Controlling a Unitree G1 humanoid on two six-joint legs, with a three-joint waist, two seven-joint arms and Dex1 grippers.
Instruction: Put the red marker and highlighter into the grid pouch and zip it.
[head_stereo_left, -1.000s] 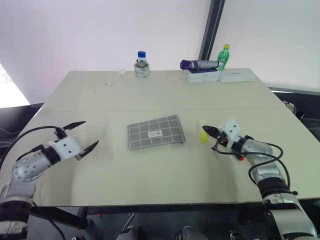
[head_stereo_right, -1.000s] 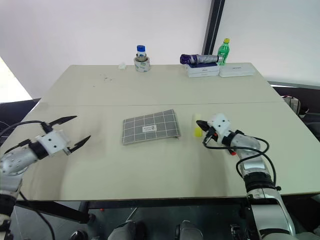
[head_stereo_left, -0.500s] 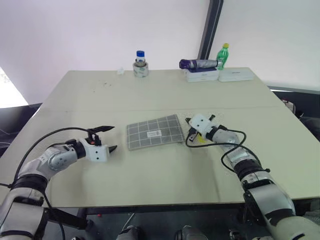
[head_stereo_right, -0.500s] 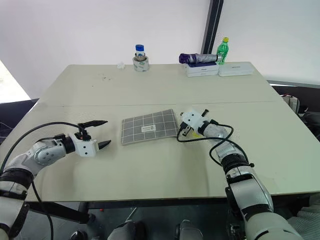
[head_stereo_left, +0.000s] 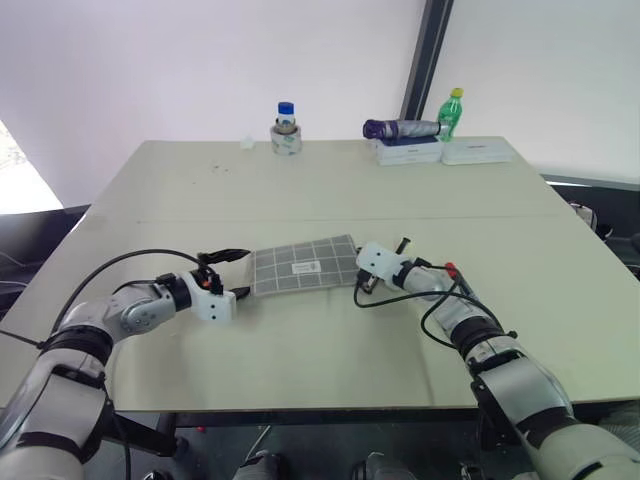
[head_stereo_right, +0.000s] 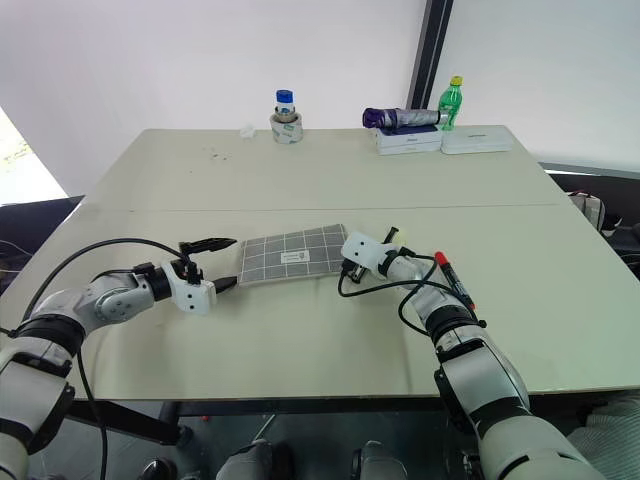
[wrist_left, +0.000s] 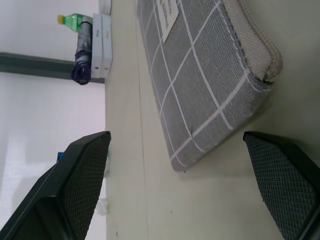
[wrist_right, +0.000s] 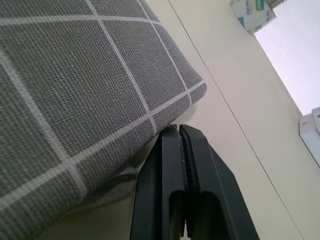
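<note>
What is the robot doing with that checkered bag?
The robot has a pincer at each end of the grid pouch lying on the table. Its left pincer is open by one end. Its right pincer is shut at the other end's edge. A red marker lies beside the right arm, not in the pouch yet.

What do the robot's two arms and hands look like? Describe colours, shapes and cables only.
Both arms are silver-grey metal segments with black joints. Each ends in a white boxy wrist block carrying a hand of two black pointed fingers; the left hand has cross-hatched pads. Black cables loop from each forearm to the wrist, also at the right hand.
</note>
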